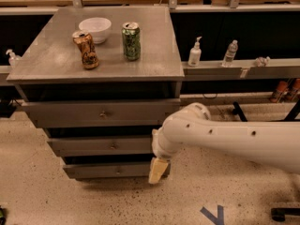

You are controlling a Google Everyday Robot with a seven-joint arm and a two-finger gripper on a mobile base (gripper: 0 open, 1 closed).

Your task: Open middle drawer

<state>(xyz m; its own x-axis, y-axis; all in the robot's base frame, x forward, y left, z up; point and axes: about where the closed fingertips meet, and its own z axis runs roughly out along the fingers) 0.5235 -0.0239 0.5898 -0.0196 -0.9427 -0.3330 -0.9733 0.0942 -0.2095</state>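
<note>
The grey cabinet has three stacked drawers. The middle drawer (101,145) is a flat grey front with a small round knob (112,147) at its centre, and it is closed. My gripper (157,170) hangs from the white arm (225,137) at the cabinet's lower right corner, in front of the bottom drawer's right end. It is to the right of and below the middle drawer's knob, not touching it. Only a tan fingertip shows.
The top drawer (101,112) and bottom drawer (112,170) are closed. On the cabinet top (56,55) stand a white bowl (95,29), a brown can (86,49) and a green can (131,41). Bottles (194,53) stand on a shelf at right.
</note>
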